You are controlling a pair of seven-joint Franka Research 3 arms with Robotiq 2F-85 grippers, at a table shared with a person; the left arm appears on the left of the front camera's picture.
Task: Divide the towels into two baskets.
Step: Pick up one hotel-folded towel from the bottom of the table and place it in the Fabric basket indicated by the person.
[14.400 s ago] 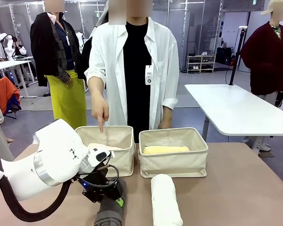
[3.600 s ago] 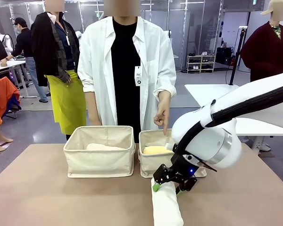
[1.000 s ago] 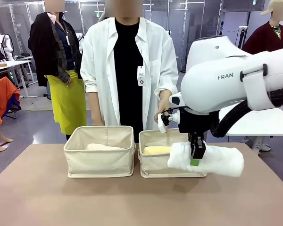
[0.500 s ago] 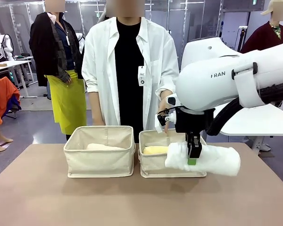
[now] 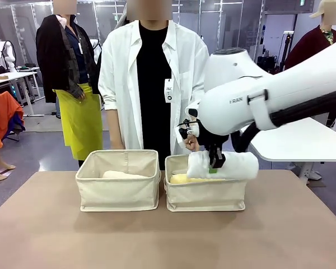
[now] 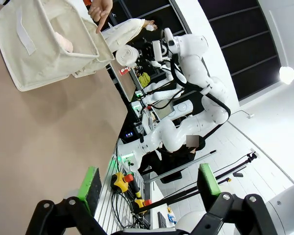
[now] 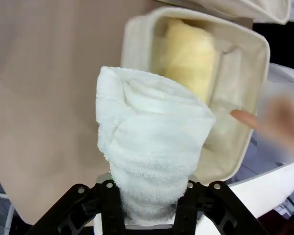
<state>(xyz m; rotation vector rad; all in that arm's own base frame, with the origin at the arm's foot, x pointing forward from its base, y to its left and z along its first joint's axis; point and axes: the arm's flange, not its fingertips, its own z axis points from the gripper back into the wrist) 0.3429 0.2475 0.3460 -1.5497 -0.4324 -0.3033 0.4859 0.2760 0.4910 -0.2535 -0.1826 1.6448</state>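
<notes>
My right gripper (image 5: 215, 162) is shut on the white towel (image 5: 224, 165), holding the roll level just above the right basket (image 5: 204, 197). In the right wrist view the white towel (image 7: 152, 161) bulges out between the fingers of the gripper (image 7: 149, 188), above the basket's rim (image 7: 242, 147). A pale yellow towel (image 5: 182, 179) (image 7: 188, 56) lies inside that basket. The left basket (image 5: 119, 193) holds the pale pink towel (image 5: 120, 175). The dark grey towel is hidden. My left gripper (image 6: 149, 181) is open over the table, far from the basket (image 6: 39, 54).
A person in a white shirt stands behind the baskets, one hand (image 5: 190, 144) just behind the right basket, a fingertip (image 7: 245, 117) near its rim. The brown table (image 5: 157, 241) stretches in front of the baskets. A white table (image 5: 285, 131) stands at the back right.
My right gripper has carried the white towel from the table in front of the right basket to above the basket. The person's hand stays behind it.
</notes>
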